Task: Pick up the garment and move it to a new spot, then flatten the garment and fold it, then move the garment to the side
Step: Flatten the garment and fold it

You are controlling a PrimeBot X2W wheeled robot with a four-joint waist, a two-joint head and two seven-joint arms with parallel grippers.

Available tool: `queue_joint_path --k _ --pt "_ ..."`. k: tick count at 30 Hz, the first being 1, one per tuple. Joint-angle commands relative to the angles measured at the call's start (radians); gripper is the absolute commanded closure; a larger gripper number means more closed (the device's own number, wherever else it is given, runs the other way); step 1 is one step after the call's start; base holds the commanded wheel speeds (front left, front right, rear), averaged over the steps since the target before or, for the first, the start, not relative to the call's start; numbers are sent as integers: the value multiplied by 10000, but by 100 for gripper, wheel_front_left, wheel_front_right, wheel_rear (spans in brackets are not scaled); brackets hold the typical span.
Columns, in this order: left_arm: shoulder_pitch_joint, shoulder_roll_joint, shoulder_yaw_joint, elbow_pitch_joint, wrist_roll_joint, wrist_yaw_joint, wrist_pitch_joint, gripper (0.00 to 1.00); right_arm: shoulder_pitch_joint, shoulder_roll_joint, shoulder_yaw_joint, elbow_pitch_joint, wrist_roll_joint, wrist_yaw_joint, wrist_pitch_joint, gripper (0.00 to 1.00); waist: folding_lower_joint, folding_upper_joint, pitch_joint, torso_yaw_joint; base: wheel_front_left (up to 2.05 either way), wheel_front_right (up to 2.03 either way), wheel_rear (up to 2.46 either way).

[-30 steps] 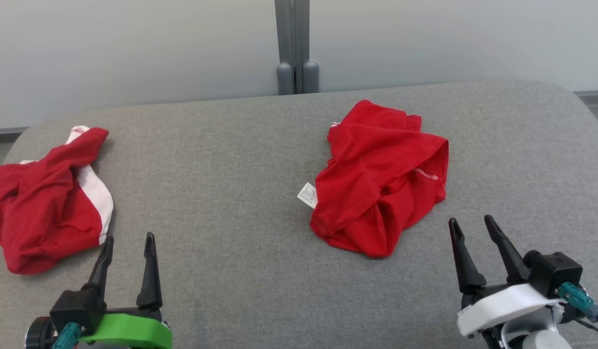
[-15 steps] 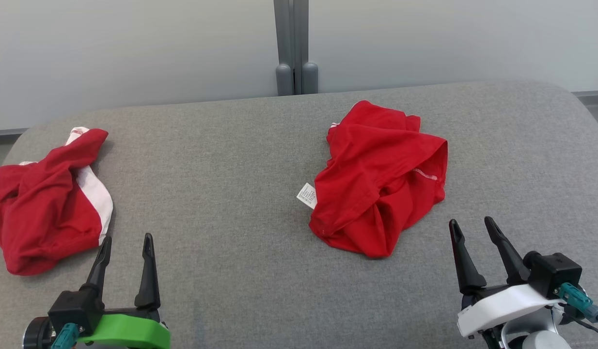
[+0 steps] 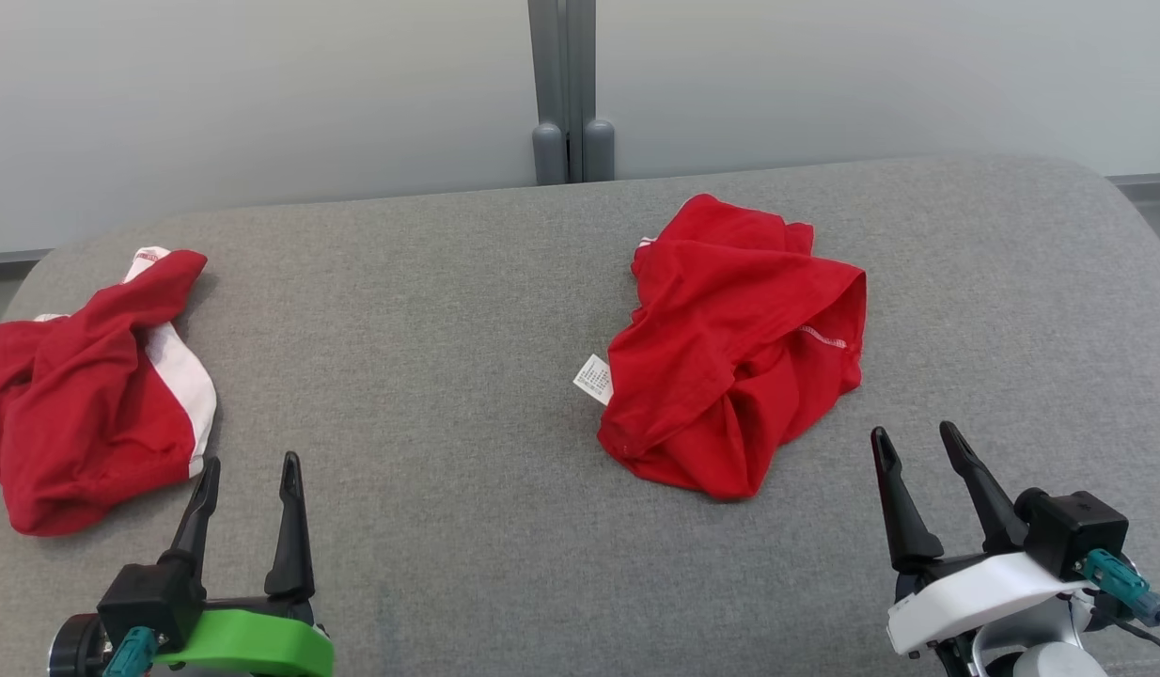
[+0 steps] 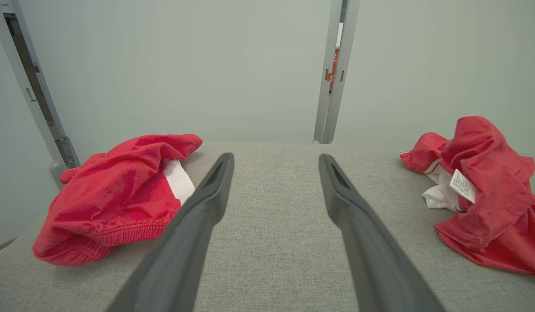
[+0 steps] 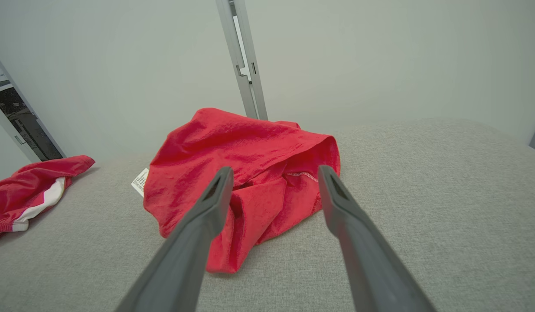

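Garment (image 3: 735,348): in the head view, this all-red piece lies crumpled on the grey table (image 3: 430,310), right of centre, with its white label (image 3: 594,379) at its left edge. A second garment (image 3: 86,395), red and white, lies at the table's left edge. The left gripper (image 3: 249,461) and right gripper (image 3: 913,428) hover at the near side, fingers (image 3: 289,527) spread and empty.

In the left wrist view, bare table lies between the fingers, with one garment on each side.

In the right wrist view, the fingers frame the all-red garment's near edge without touching it.

Treat the task as not begun: pickup, relocation, flattening, folding and set-aside all remain.
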Motion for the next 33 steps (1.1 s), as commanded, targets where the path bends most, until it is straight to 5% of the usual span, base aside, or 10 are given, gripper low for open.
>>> queue_joint_path --k 1,22,33 --pt "119 -7 60 -3 80 -39 -3 0 43 -36 -24 15 -48 1 -16 0 0 0 0 -1 0 0 0" --pt "132 -255 176 24 283 -140 -2 0 80 -38 -206 -1 -150 -1 86 0 0 0 114 109 0 0 0" --pt "-412 -448 45 -111 457 -125 -3 0 -1016 -812 -427 476 -228 -1 206 0 0 0 804 265 0 0 0"
